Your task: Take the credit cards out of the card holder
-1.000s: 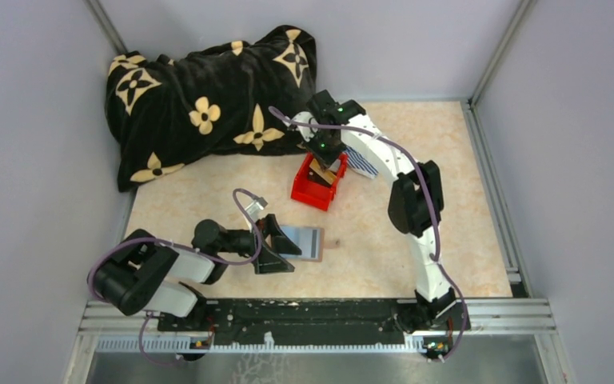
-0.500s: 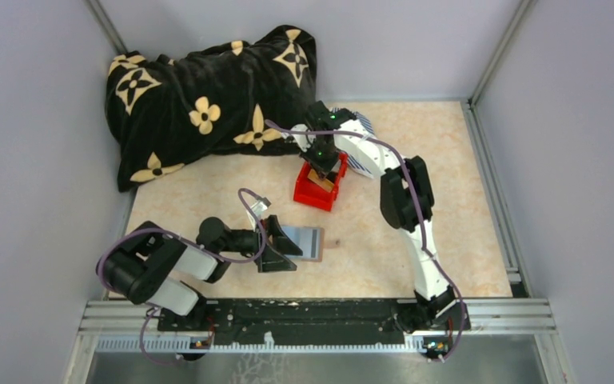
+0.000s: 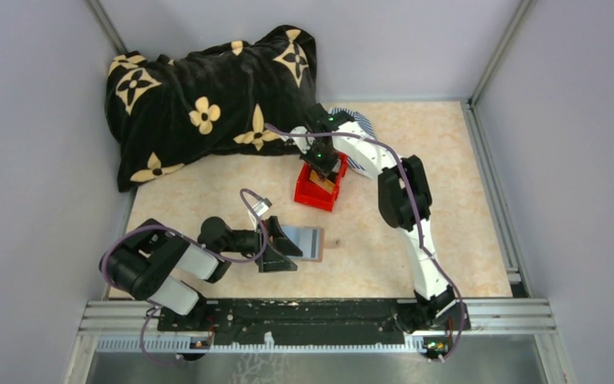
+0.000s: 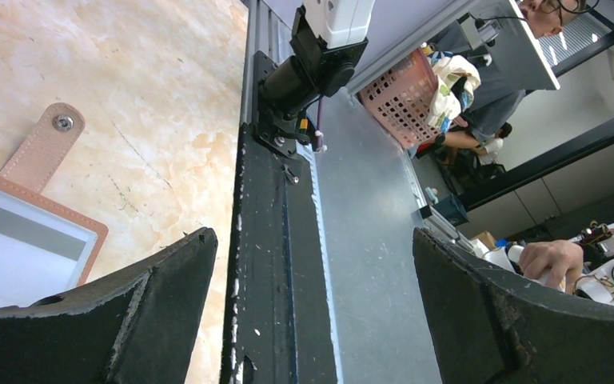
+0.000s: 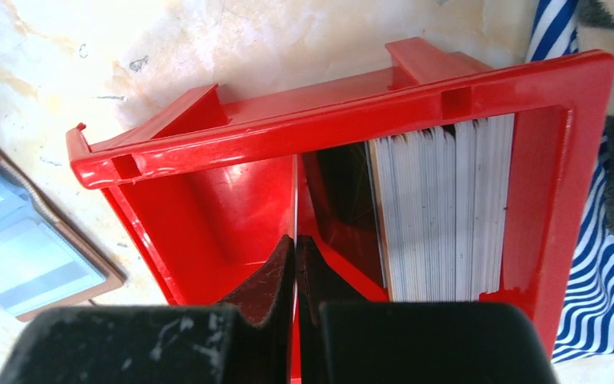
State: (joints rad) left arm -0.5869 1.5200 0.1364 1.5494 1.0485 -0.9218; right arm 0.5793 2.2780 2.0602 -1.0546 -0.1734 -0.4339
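Down at the near side, the card holder (image 3: 305, 242) lies open and flat on the table (image 3: 448, 200), a light blue card (image 5: 24, 256) showing in its slot and its snap tab (image 4: 48, 144) sticking out on the bare marble top. The left jaws are spread wide, turned on their side and low over the table. The holder sits just beside them, past one finger (image 4: 128, 320) rather than in the gap, and that gap looks out on the table's edge rail (image 4: 272, 264).

Over at the far side, the right jaws are pinched tight on an orange card (image 3: 324, 179), seen edge-on from the wrist, and they hang inside the red box (image 5: 344, 96). A stack of cards (image 5: 440, 208) stands upright in the box's other half, just beside the pinched card. A blue-and-white striped cloth (image 5: 580, 240) lies against the box, and a black blanket with cream flowers (image 3: 208, 96) is heaped behind it.

The left arm (image 3: 168, 268) is folded low, its forearm running along the table toward the holder. The right arm (image 3: 404, 196) is stretched far out, elbow bent, wrist aimed down into the box.
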